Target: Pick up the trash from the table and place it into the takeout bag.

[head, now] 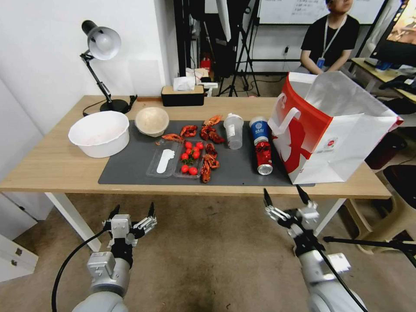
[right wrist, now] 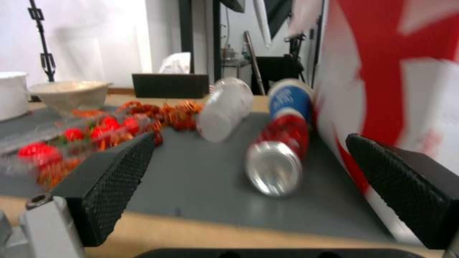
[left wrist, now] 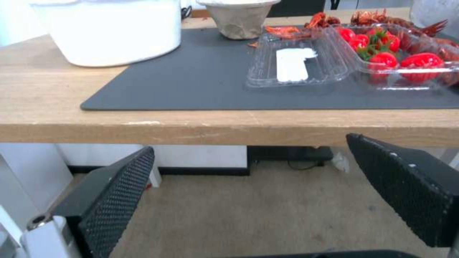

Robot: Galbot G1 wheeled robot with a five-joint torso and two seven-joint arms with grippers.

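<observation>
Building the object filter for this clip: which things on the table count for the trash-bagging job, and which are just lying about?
Job:
takeout bag
blue cup
red can, lying on its side
clear cup
beige bowl
clear trays with tomatoes
crayfish shells
left gripper and right gripper, both open, short of the table

Lying about:
desk lamp
tissue box
white tub

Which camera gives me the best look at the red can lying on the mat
The right wrist view: the red can lies on its side close ahead, silver end toward the camera, beside the takeout bag, though blurred. The head view shows the can whole but small, between the clear cup and the bag. The left wrist view faces the clear tray instead.
</observation>
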